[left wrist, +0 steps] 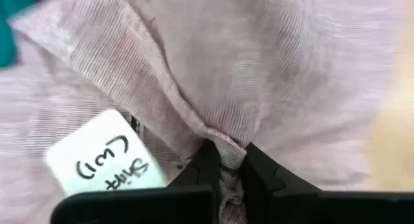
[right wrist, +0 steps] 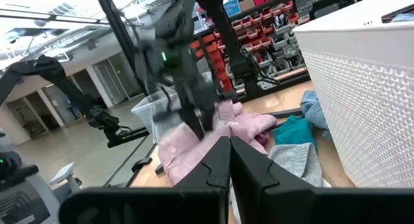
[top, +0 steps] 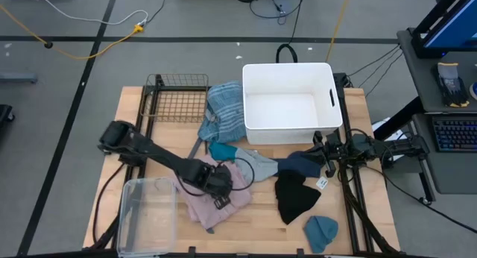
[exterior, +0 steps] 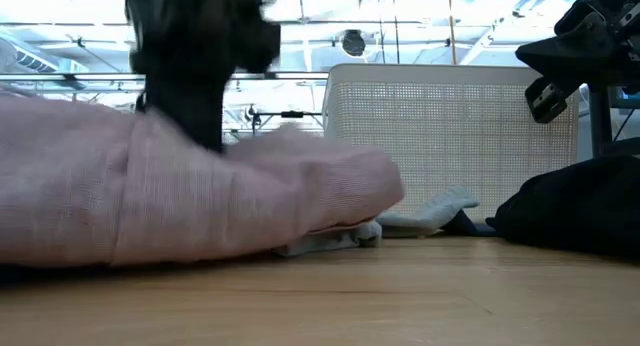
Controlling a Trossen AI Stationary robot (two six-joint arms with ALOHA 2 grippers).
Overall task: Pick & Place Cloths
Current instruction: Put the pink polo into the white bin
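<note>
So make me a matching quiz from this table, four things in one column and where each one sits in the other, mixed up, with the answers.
Things:
1. pink button shirt
2. black knit beanie
3. blue knit beanie
4. blue-plaid shirt

Places:
A. against the white plastic tub's left wall
B. near the table's front edge, right of centre
C. pinched in the left gripper
D. just behind the blue beanie, in front of the tub

Pairs: 1-C, 2-D, 3-B, 4-A
</note>
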